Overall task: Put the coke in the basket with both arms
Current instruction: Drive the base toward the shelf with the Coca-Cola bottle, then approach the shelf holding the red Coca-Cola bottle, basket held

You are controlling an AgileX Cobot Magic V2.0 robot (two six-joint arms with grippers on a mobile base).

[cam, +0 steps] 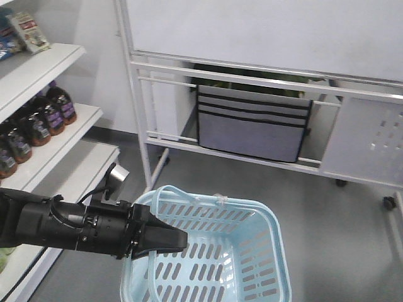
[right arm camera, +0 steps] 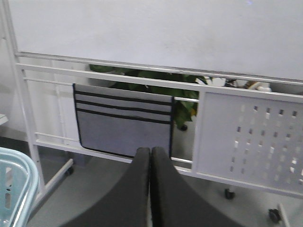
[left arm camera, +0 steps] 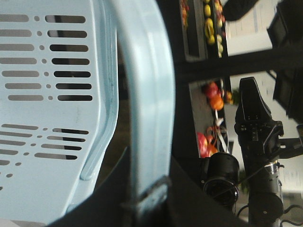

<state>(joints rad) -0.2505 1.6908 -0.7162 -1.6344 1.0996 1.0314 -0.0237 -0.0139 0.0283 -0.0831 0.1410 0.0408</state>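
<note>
The pale blue basket (cam: 255,251) hangs low in the middle of the front view, and no bottle shows inside it. My left gripper (cam: 178,240) comes in from the left and is shut on one of the basket's loop handles (left arm camera: 147,94). In the left wrist view that handle runs straight between the black fingers (left arm camera: 189,203), with the slotted basket wall (left arm camera: 42,109) at left. My right gripper (right arm camera: 150,151) is shut with nothing in it and points at the whiteboard stand. A corner of the basket (right arm camera: 14,189) shows at its lower left. The coke is out of view.
White shelves (cam: 63,151) at the left carry dark bottles with purple-white labels (cam: 44,119). A wheeled whiteboard stand (cam: 252,69) holding a grey pocket organiser (cam: 252,126) stands behind the basket. Grey floor lies between them.
</note>
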